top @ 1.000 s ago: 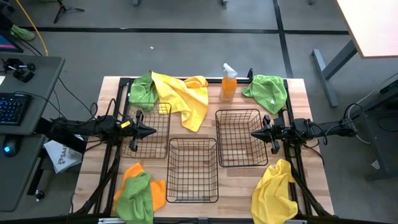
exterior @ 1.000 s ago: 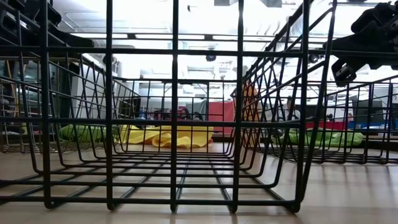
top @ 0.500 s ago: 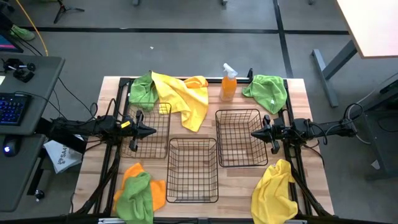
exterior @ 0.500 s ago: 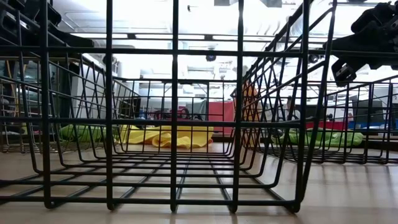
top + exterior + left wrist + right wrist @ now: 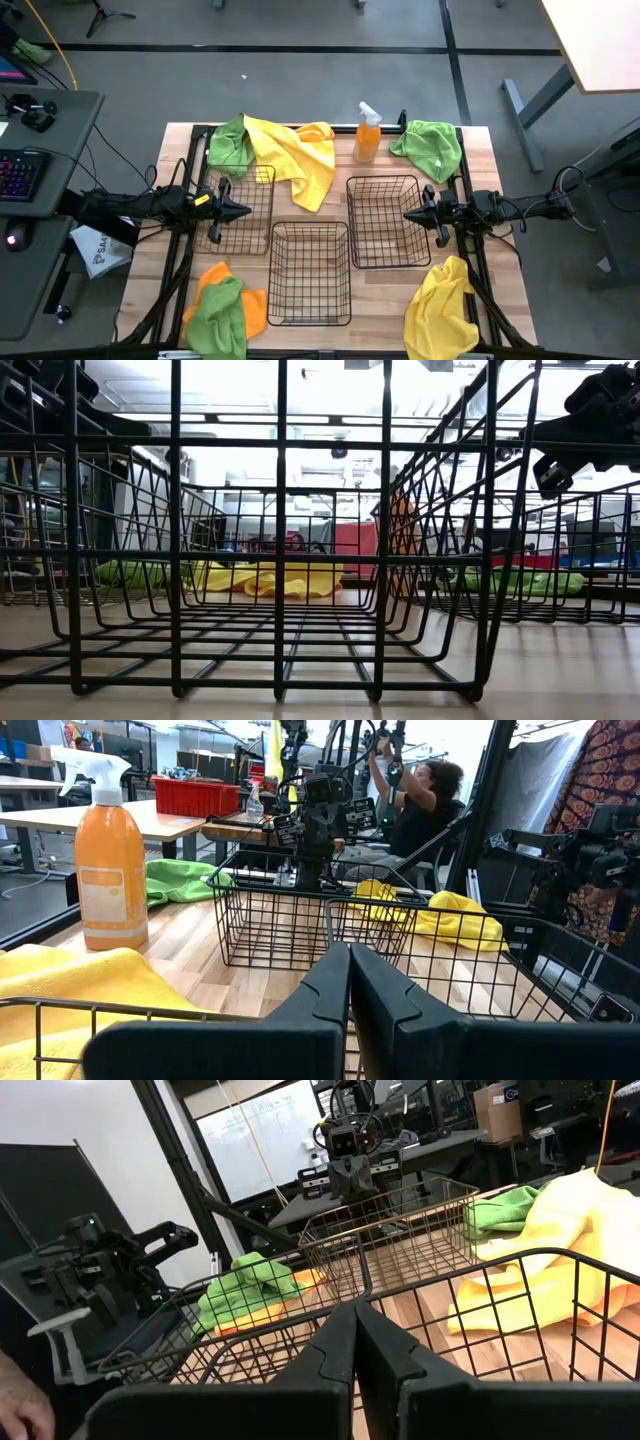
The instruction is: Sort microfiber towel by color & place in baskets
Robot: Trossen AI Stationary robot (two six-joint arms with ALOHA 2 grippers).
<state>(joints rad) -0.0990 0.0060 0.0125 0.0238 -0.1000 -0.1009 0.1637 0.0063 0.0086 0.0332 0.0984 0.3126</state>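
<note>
Three black wire baskets stand on the table: left [image 5: 243,207], middle [image 5: 310,272] and right [image 5: 385,220]. A yellow towel [image 5: 296,158] lies at the far left with one part behind the left basket's far rim, beside a green towel [image 5: 229,146]. Another green towel [image 5: 428,147] lies at the far right. A green towel over an orange one [image 5: 222,310] lies near left; a yellow towel [image 5: 440,308] near right. My left gripper [image 5: 245,210] is shut above the left basket. My right gripper [image 5: 408,215] is shut above the right basket.
An orange spray bottle [image 5: 367,133] stands at the far edge between the towels. Black frame rails [image 5: 190,250] run along the table's left and right sides. A desk with a keyboard [image 5: 20,175] stands off to the left. A person [image 5: 420,800] shows beyond the table.
</note>
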